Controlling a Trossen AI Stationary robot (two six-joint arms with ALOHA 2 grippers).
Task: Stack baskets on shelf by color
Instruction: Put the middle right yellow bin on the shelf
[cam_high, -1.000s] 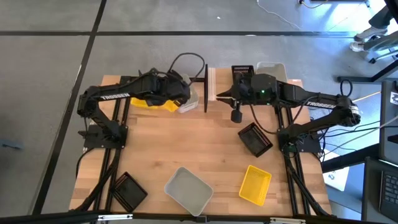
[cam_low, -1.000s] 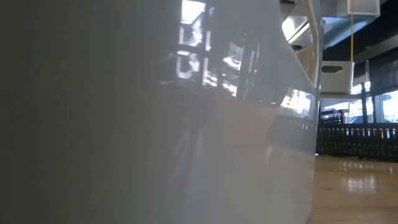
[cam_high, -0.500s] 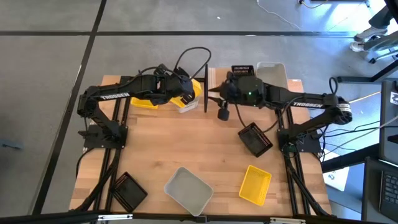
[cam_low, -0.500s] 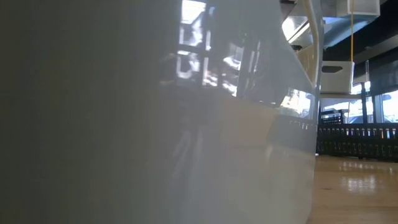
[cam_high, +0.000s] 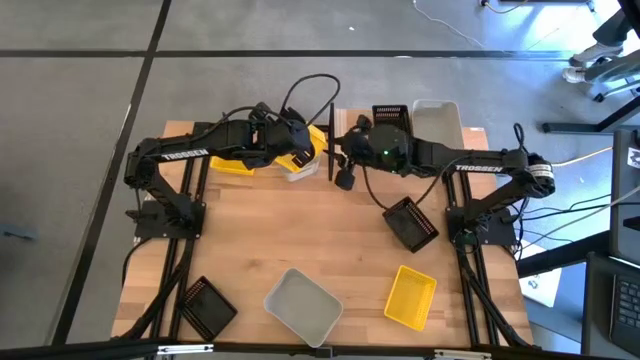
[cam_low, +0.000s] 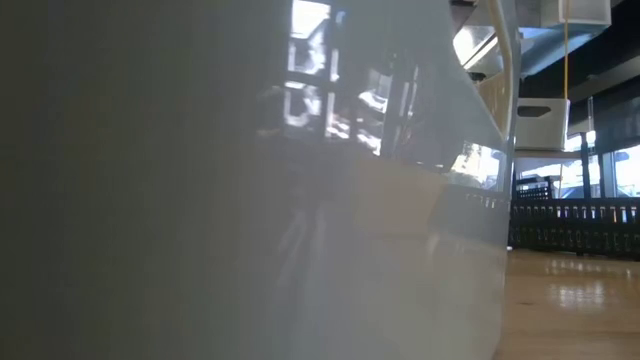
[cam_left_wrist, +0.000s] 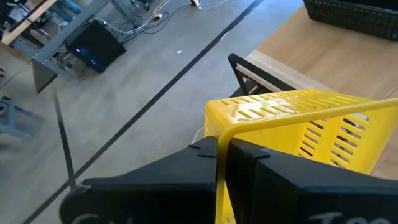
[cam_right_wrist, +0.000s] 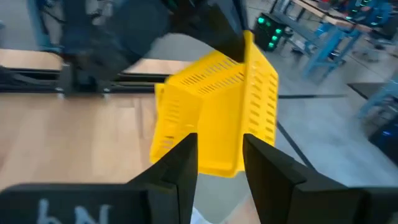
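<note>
Left wrist view shows the left gripper (cam_left_wrist: 222, 163) pinching the rim of a yellow basket (cam_left_wrist: 298, 124) at the table's back edge. Right gripper (cam_right_wrist: 219, 163), fingers spread, has slid closer, straddling that basket's wall. Low view shows only a whitish basket (cam_low: 250, 200) filling its frame.

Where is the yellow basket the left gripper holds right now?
In the high view, the yellow basket is lifted at the table's far edge, pinched by the left gripper, just left of the right gripper.
</note>
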